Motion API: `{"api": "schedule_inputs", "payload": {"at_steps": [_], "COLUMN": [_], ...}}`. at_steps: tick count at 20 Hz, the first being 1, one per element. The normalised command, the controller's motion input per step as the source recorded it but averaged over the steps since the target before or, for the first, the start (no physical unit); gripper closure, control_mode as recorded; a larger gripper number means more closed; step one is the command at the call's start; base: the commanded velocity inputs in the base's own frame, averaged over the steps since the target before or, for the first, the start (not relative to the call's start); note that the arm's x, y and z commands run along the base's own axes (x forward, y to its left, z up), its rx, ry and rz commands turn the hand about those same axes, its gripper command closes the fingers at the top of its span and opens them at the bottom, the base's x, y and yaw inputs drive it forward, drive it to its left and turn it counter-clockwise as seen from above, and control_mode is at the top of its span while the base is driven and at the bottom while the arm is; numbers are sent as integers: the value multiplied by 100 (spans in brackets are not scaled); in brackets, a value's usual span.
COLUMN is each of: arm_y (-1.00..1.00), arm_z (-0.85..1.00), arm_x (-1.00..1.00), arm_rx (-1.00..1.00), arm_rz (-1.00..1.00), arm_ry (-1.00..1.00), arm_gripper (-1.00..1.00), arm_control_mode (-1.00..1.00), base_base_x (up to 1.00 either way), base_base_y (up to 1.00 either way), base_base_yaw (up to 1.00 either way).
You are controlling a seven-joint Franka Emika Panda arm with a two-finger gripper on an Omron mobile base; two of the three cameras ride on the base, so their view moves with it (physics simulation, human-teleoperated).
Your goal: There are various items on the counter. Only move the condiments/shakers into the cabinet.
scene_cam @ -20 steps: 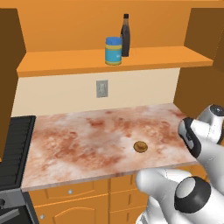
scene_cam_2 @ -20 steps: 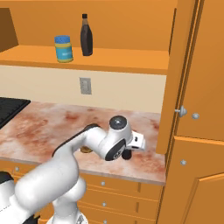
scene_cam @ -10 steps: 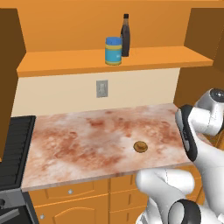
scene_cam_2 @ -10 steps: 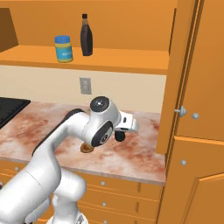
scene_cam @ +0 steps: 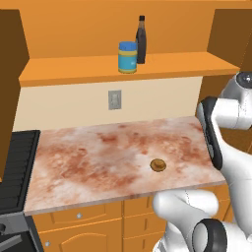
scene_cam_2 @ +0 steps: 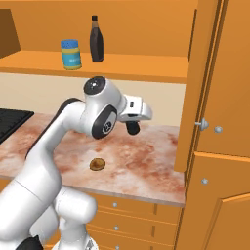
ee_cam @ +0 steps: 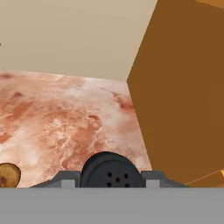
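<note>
Counter mottled matt stone; cabinet smooth orange wood.

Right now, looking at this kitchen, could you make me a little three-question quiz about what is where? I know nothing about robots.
1. True or false: the dark brown bottle and the blue-lidded jar stand on the cabinet shelf.
2. What lies alone on the counter in front of the arm? A) a small round brown pastry B) a spoon C) a cup
3. Fill in: in the hand view, a small black shaker with holes in its top sits between the fingers of the ____.

Key: 1 true. 2 A, the pastry. 3 gripper.
</note>
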Motion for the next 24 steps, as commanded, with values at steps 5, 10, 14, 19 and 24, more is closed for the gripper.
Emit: {"api": "schedule_inputs", "payload": {"at_steps": [5, 10, 14, 19, 24], "arm_y": [7, 4, 2, 1, 9], "arm_z": [100, 100, 95, 17, 55], "arm_x": [-19, -20, -6, -3, 7], "arm_rx": [-1, 0, 3, 0, 0], "arm_rz": [0, 1, 18, 4, 0], "arm_ry": [-6, -12, -17, -17, -19], "arm_gripper": [100, 100, 100, 100, 100], "arm_control_mode": [-100, -100, -100, -100, -100], "base_base_x": [0, 0, 0, 0, 0], "base_base_y": [0, 0, 0, 0, 0], "base_base_yaw": [0, 0, 0, 0, 0]}}
